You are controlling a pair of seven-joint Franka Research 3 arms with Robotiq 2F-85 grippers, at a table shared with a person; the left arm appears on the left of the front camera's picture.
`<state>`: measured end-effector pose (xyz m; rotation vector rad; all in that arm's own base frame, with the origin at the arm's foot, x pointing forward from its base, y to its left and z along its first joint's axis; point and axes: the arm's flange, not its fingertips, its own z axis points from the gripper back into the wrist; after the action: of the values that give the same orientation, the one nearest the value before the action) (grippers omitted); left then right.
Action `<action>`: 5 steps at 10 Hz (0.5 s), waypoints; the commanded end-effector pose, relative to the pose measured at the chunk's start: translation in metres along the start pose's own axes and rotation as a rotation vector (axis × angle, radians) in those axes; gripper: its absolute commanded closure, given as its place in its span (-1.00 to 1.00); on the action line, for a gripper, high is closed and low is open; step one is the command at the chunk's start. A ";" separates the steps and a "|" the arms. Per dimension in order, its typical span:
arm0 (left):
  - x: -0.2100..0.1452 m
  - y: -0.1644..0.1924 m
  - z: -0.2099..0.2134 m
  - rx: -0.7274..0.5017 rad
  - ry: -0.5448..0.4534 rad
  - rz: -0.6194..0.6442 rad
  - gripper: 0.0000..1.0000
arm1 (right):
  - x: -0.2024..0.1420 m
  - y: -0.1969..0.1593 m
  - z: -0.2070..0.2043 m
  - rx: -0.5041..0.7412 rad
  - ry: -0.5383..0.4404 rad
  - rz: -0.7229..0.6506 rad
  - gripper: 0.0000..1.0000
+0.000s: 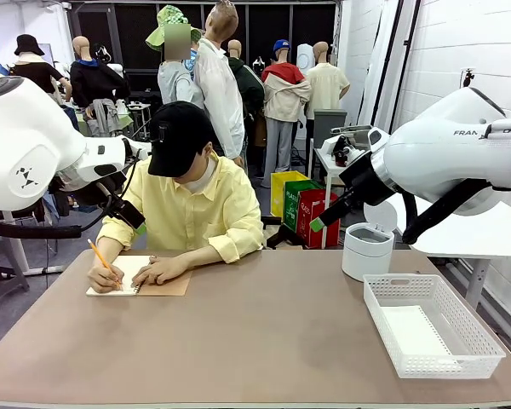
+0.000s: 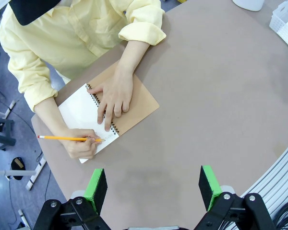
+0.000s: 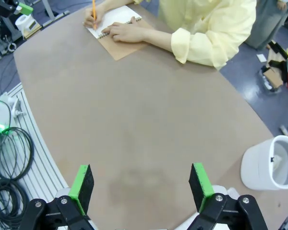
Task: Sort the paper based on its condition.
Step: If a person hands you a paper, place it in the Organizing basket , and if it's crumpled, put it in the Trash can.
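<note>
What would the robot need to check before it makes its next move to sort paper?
1. Left gripper open, holding nothing: ok.
2. Right gripper open, holding nothing: ok.
3. Loose sheet ready to take: not ok; the person's hand writes with a pencil in the spiral notebook, the other hand resting on it.
4. White basket upright on the table: ok.
5. White bin upright near the basket: ok.
6. Whether the basket already holds paper: cannot tell.

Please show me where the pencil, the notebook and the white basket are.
pencil [image 2: 65,138], left wrist view, middle of its orange shaft
notebook [image 2: 79,110], left wrist view, open white page
white basket [image 1: 450,366], front view, near wall
</note>
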<state>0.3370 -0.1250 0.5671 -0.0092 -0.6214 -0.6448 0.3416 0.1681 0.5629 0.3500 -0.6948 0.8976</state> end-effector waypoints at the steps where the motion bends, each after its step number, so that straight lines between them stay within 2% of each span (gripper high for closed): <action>1: 0.000 0.001 0.001 0.001 -0.001 0.000 -1.00 | 0.000 0.000 -0.001 0.000 0.002 -0.001 -1.00; 5: 0.000 0.001 0.001 0.001 -0.001 0.000 -1.00 | 0.000 0.000 -0.001 0.000 0.002 -0.001 -1.00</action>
<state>0.3370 -0.1250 0.5671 -0.0092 -0.6214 -0.6448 0.3416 0.1681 0.5629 0.3500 -0.6948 0.8975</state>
